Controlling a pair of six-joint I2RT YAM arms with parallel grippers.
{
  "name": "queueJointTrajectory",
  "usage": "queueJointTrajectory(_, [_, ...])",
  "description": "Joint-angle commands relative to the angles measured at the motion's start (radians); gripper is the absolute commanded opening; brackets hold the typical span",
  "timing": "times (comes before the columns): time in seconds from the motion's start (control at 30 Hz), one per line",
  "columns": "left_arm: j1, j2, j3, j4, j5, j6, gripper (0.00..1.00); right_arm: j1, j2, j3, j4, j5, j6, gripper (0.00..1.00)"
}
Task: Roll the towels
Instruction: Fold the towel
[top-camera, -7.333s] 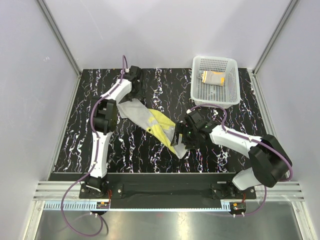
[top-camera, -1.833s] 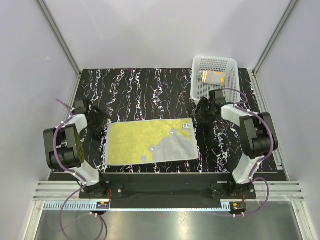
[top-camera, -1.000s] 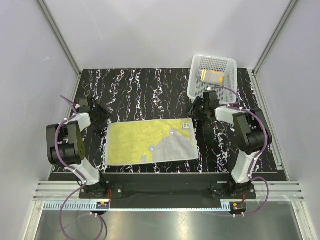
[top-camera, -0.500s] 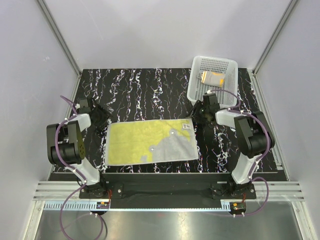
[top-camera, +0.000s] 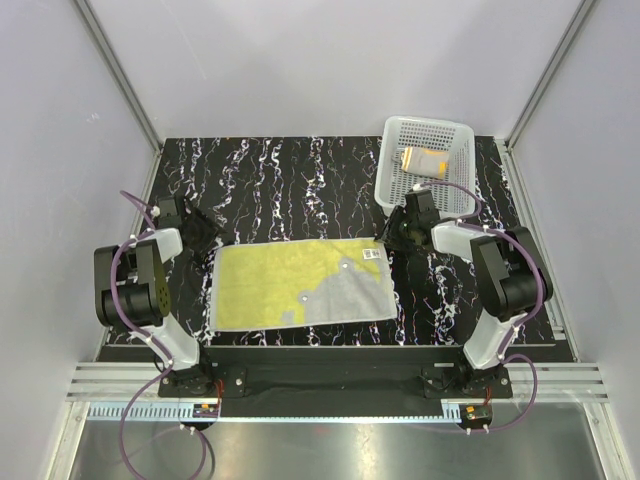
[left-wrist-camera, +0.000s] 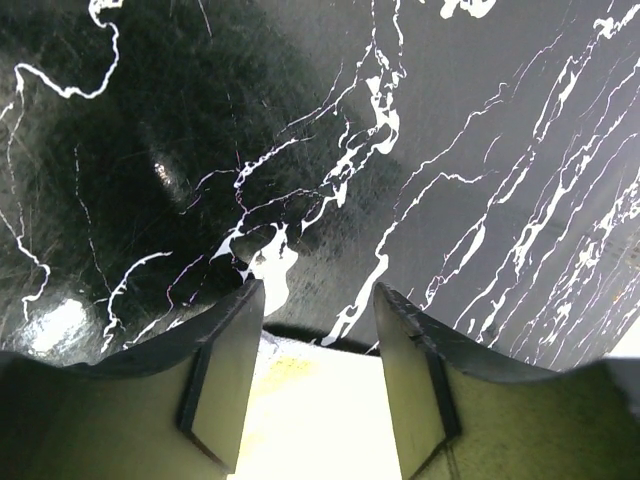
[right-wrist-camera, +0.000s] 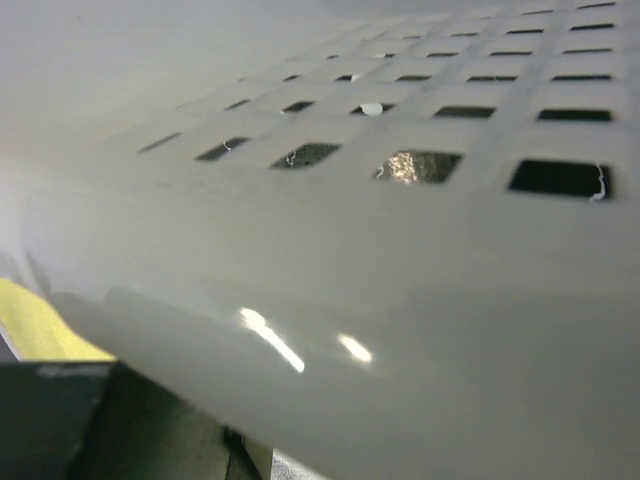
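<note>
The yellow towel (top-camera: 290, 285) lies spread flat near the table's front edge, with a grey patch on its right part. My left gripper (top-camera: 204, 236) is low at the towel's far-left corner. In the left wrist view its fingers (left-wrist-camera: 225, 370) stand apart, open, with the bright towel corner (left-wrist-camera: 320, 400) between them. My right gripper (top-camera: 389, 235) is at the towel's far-right corner, tucked against the basket. The basket wall (right-wrist-camera: 400, 200) fills the right wrist view and hides those jaws. A rolled grey and yellow towel (top-camera: 424, 160) lies inside the basket.
The white perforated basket (top-camera: 428, 122) stands at the back right, tilted, its near edge against my right gripper. The black marbled table (top-camera: 300, 180) is bounded by grey walls with metal rails at both sides. Both arm bases sit on the front rail.
My right gripper has slid down toward the towel's far-right corner and the basket has tipped and shifted a little to the left. The left gripper has moved to the towel's far-left corner.
</note>
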Motion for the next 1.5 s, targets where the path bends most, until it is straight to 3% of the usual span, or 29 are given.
queueJointTrajectory(0.0, [-0.003,0.034,-0.015,0.0,-0.008,0.037,0.52,0.02,0.072,0.001,-0.133,0.012,0.011,0.39])
queueJointTrajectory(0.23, [-0.009,0.035,-0.011,-0.01,0.0,0.053,0.45,0.028,0.092,0.03,-0.136,0.009,-0.001,0.28])
queueJointTrajectory(0.33, [-0.021,0.012,-0.011,-0.073,-0.087,0.077,0.54,0.029,0.098,0.032,-0.136,0.006,-0.004,0.27])
queueJointTrajectory(0.47, [-0.024,-0.038,-0.057,-0.07,-0.091,0.08,0.66,0.029,0.097,0.03,-0.134,0.006,-0.006,0.26])
queueJointTrajectory(0.6, [-0.032,-0.042,-0.064,-0.092,-0.073,0.062,0.68,0.031,0.094,0.027,-0.136,0.001,-0.009,0.26])
queueJointTrajectory(0.8, [-0.102,-0.019,0.005,-0.225,-0.169,0.076,0.69,0.031,0.078,0.016,-0.133,-0.003,-0.01,0.23])
queueJointTrajectory(1.0, [-0.13,-0.029,-0.029,-0.227,-0.152,0.074,0.56,0.029,0.066,0.009,-0.128,-0.009,-0.019,0.17])
queueJointTrajectory(1.1, [-0.142,-0.042,-0.04,-0.228,-0.159,0.073,0.49,0.029,0.057,0.002,-0.125,-0.006,-0.024,0.08])
queueJointTrajectory(1.17, [-0.142,-0.042,-0.037,-0.228,-0.163,0.077,0.32,0.031,0.055,0.001,-0.126,-0.006,-0.024,0.0])
queueJointTrajectory(1.23, [-0.144,-0.038,-0.037,-0.224,-0.163,0.082,0.12,0.031,0.051,0.001,-0.128,-0.003,-0.024,0.0])
queueJointTrajectory(1.3, [-0.144,-0.034,-0.028,-0.227,-0.166,0.083,0.0,0.029,0.051,-0.001,-0.123,-0.005,-0.025,0.0])
queueJointTrajectory(1.47, [-0.161,-0.048,-0.011,-0.254,-0.2,0.089,0.0,0.029,0.035,0.001,-0.125,-0.003,-0.033,0.0])
